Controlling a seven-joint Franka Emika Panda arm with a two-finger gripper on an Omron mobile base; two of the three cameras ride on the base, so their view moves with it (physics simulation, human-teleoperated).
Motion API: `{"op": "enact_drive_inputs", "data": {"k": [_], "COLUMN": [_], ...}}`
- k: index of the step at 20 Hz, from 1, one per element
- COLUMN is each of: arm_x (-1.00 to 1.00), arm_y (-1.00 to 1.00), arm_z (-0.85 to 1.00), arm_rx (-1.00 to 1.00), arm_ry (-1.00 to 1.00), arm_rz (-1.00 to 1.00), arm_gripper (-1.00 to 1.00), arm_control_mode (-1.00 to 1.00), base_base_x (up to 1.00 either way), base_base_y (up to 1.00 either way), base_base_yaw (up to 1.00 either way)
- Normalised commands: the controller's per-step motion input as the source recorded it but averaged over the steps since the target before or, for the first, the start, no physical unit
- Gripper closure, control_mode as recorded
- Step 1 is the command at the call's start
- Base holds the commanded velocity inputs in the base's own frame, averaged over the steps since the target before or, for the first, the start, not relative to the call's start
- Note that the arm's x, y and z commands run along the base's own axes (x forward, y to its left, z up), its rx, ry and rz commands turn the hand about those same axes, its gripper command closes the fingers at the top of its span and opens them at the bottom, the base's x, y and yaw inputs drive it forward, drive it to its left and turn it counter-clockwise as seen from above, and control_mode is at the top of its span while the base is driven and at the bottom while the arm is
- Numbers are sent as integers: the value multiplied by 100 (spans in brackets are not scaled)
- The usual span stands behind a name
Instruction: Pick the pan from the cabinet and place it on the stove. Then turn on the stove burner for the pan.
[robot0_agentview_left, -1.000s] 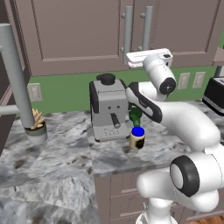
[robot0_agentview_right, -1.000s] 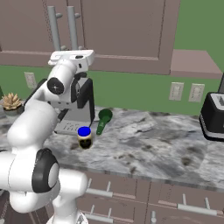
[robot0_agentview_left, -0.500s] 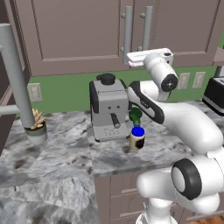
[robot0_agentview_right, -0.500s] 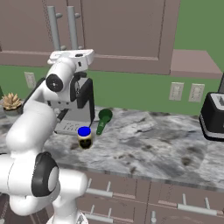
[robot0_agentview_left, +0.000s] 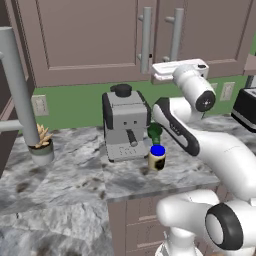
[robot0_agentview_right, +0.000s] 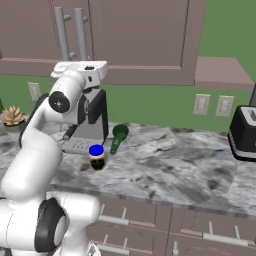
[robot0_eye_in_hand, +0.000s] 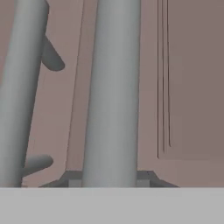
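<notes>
You have the cabinet (robot0_agentview_left: 100, 40) barely open in front of you, the left mauve-brown door closed and the right one pulled only slightly open, so what is inside cannot be seen from any view. Its two vertical grey bar handles stand side by side at the seam between the doors, and the right-hand bar handle (robot0_eye_in_hand: 111, 92) runs straight up the middle of the hand view, rising from between the dark finger tips, with the left-hand bar handle (robot0_eye_in_hand: 22, 87) just beside it. Your pincer (robot0_agentview_left: 161, 73) sits at the lower end of that right-hand bar, at the bottom edge of the doors, and it is clamped on the bar, one tip showing on each side of it. From the right base view you see the same hand (robot0_agentview_right: 82, 67) pressed up under the two bars. Below it on the marbled grey counter (robot0_agentview_left: 65, 175) stand a grey espresso machine (robot0_agentview_left: 125, 122), a small jar with a blue lid (robot0_agentview_left: 157, 157) just in front of it, and a green scoop (robot0_agentview_right: 119, 136) lying beside the machine. A little potted plant (robot0_agentview_left: 41, 145) sits well to the left, and a dark toaster (robot0_agentview_right: 245, 131) well to the right.
</notes>
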Motion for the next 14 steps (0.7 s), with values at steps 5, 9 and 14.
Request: {"op": "enact_drive_inputs", "data": {"k": [5, 9, 14], "arm_x": [-56, -57, -73], "arm_y": [-47, -47, -59], "arm_z": [0, 0, 0], "arm_rx": [-1, -2, 0], "arm_ry": [11, 13, 8], "arm_rz": [9, 11, 9], "arm_gripper": [100, 100, 100], "arm_control_mode": [-100, -100, -100], "base_base_x": [0, 0, 0], "base_base_y": [0, 0, 0], "base_base_yaw": [0, 0, 0]}}
